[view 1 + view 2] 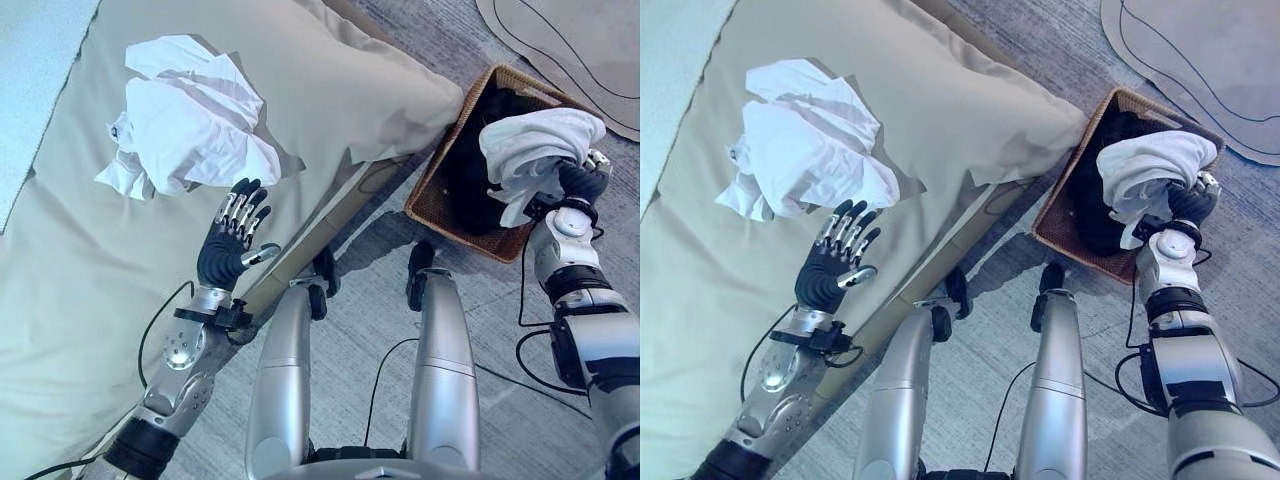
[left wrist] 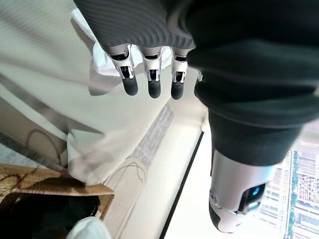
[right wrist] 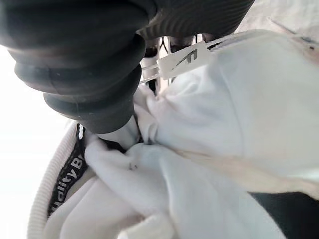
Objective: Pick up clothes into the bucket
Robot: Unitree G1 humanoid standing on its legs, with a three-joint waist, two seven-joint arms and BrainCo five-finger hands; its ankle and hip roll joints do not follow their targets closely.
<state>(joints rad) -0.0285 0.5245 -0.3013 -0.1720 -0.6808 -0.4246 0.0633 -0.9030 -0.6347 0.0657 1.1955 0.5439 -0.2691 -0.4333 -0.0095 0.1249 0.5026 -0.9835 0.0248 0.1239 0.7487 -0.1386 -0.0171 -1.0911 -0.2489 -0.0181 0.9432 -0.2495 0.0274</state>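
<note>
**Laundry run: one garment over the basket, one waiting on the bed**

Cloth bunched in the right hand point(image 1: 590, 172), and it hangs right above the wicker basket point(image 1: 432, 205) at about two o'clock on the floor. The fingers are buried in the white garment point(image 1: 535, 145), but the wrist view has the fabric gathered tight against the hand, so I call that a firm hold on it. Something dark already lies inside the basket. Holding the bundle high and over the opening makes sense: let go from there and it should fall in rather than drape over the rim, though a trailing fold could catch the near edge.

Over at ten o'clock, a second white garment point(image 1: 190, 115) sits crumpled on the beige bed cover point(image 1: 350, 80), untouched. The left hand point(image 1: 232, 245) hovers just short of it, at around eight o'clock, fingers spread straight and wide, holding nothing. My guess is it is lined up for that pile, palm angled toward the cloth so a reach forward would meet the nearest fold.
</note>
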